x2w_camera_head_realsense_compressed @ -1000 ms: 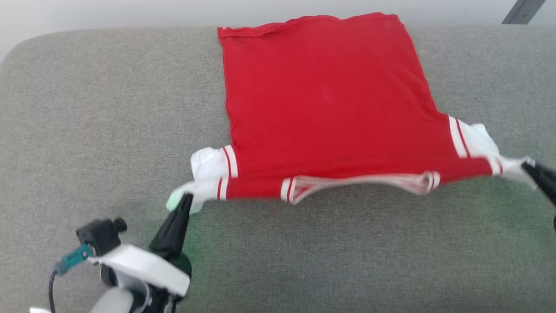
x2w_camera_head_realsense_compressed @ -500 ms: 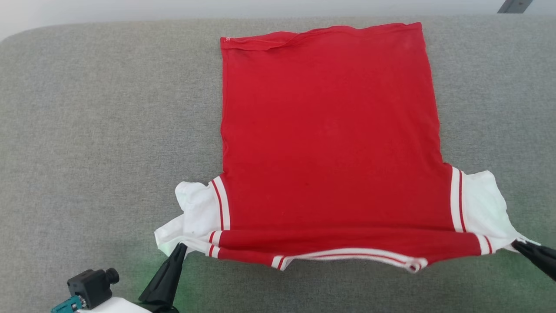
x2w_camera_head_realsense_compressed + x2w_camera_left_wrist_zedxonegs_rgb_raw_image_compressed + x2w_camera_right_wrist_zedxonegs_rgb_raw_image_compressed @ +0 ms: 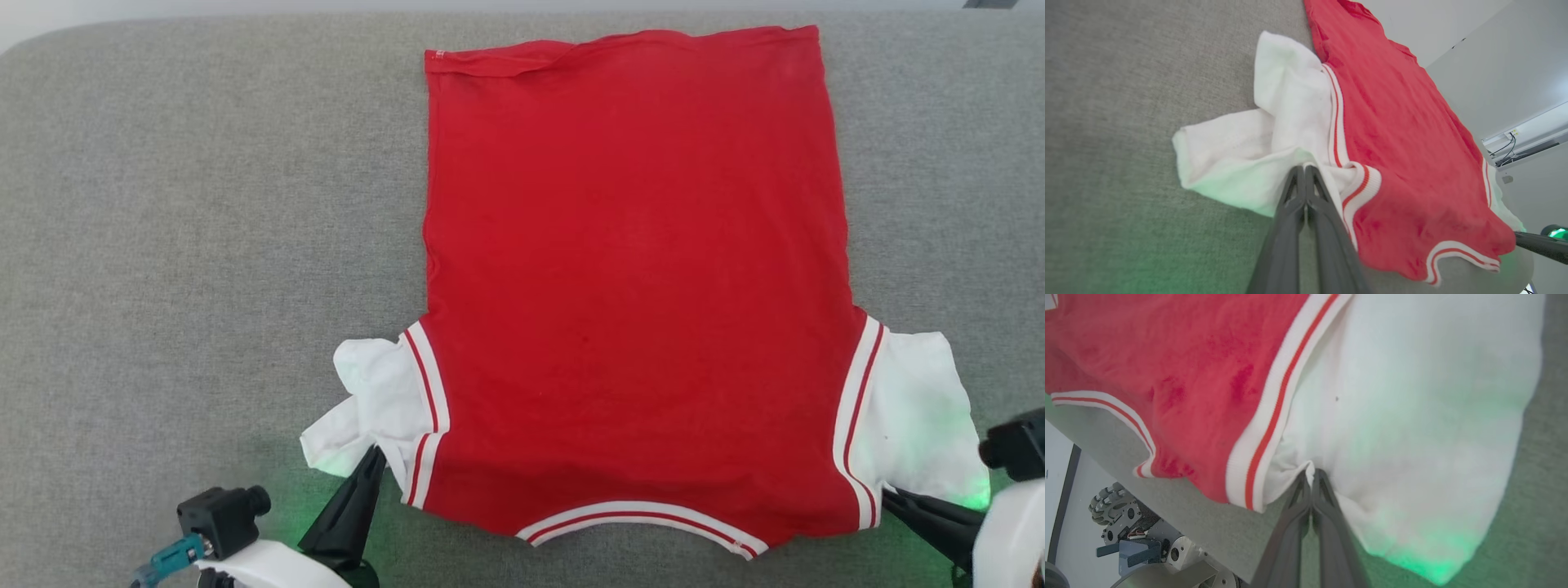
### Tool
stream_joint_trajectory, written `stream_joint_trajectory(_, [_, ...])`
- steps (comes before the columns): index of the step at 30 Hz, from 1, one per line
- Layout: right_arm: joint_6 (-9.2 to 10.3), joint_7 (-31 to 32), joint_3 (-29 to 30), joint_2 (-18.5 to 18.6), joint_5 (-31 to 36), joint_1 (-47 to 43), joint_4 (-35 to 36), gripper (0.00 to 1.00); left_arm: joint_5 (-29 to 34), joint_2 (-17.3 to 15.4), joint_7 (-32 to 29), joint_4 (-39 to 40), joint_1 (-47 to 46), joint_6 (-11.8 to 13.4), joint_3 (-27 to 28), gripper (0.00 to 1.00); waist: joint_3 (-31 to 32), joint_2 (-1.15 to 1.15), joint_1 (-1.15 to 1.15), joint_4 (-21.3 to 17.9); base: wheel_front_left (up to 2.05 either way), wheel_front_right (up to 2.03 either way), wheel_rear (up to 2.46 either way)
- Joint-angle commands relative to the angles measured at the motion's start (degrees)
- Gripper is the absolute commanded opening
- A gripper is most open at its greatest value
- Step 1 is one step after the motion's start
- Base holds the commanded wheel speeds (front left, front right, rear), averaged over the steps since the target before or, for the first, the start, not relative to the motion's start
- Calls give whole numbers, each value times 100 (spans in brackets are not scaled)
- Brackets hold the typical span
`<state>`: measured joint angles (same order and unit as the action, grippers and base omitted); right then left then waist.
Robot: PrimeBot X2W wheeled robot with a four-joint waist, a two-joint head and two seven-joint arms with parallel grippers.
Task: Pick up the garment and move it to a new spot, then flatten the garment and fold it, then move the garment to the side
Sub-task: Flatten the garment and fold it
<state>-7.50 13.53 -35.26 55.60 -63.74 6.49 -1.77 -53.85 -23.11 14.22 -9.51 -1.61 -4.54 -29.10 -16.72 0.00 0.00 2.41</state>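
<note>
The garment (image 3: 637,278), a red T-shirt with white sleeves and striped trim, lies spread flat on the grey surface, collar toward me and hem at the far side. No lettering shows. My left gripper (image 3: 374,457) is shut on the crumpled white left sleeve (image 3: 1274,134), fingertips pinching cloth near the striped shoulder seam. My right gripper (image 3: 890,496) is shut on the white right sleeve (image 3: 1412,416), gripping its lower edge beside the striped seam. The garment (image 3: 1404,171) (image 3: 1188,355) rests on the surface in both wrist views.
A grey fabric-covered table (image 3: 204,245) carries the shirt, with bare room to its left and right. Its near edge (image 3: 1180,514) runs close below the collar. The robot's wheeled base (image 3: 1126,539) shows under that edge. A pale wall lies beyond the far edge.
Both grippers have pulled the shirt's shoulder end toward me and lowered it. The body, lifted and taut a second ago, now lies flat with the collar down on the surface. The camera tilted too.
</note>
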Motion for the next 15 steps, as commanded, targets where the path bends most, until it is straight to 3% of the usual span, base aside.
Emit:
stream_joint_trajectory(1, [2, 117, 123, -222, 202, 57, -102, 0, 45, 48, 34, -56, -133, -26, 8, 0, -54, 0, 0, 25, 0, 0, 0])
stream_joint_trajectory(3, [2, 156, 180, -334, 259, 51, -130, 0, 51, 54, 37, -81, -144, -33, 15, 0, -66, 0, 0, 28, 0, 0, 0])
stream_joint_trajectory(4, [2, 167, 268, -421, 337, 51, -141, 5, 79, 50, 44, -105, -168, -34, 15, 0, -79, 0, 0, 33, 0, 0, 0])
stream_joint_trajectory(5, [3, 160, 376, -503, 395, 59, -152, 40, 104, 51, 51, -124, -183, -37, 21, 0, -90, 0, 0, 30, 0, 0, 0])
stream_joint_trajectory(6, [3, 171, 488, -559, 451, 44, -162, 81, 110, 65, 55, -142, -190, -45, 26, 0, -93, 0, 0, 31, 0, 0, 0])
stream_joint_trajectory(7, [4, 189, 599, -587, 516, 15, -146, 100, 126, 78, 54, -158, -191, -54, 26, 0, -94, 0, 0, 39, 0, 0, 0])
stream_joint_trajectory(10, [3, 217, 1034, -624, 597, -129, 26, 100, 202, 91, 65, -196, -192, -65, 14, 0, -85, 0, 0, 63, 0, 0, 0])
stream_joint_trajectory(15, [2, 414, 2166, -358, 698, -291, 480, 100, 341, 161, 87, -128, -203, -93, -19, 0, -73, 0, 0, 179, 0, 0, 0])
